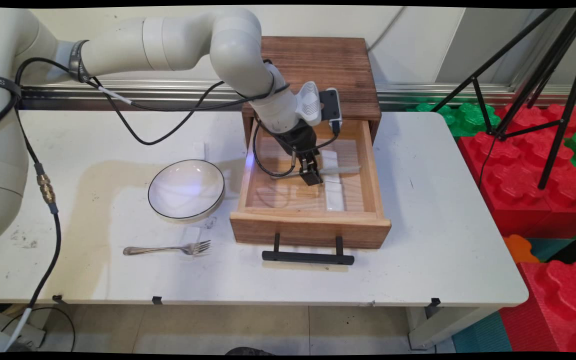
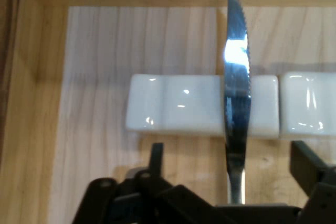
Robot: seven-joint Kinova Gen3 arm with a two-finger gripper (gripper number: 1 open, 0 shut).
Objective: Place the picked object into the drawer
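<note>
Steel knife (image 2: pixel 236 93), serrated, lies across the white rest (image 2: pixel 178 103) inside the open wooden drawer (image 1: pixel 310 227) toward its right side, handle between the gripper (image 1: pixel 310 176) fingers, which stand apart, so centring matters.

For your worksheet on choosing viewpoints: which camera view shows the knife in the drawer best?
The hand view: the knife fills it, its serrated blade lying across the white rest. The main view shows only a thin pale sliver beside the end effector.
</note>
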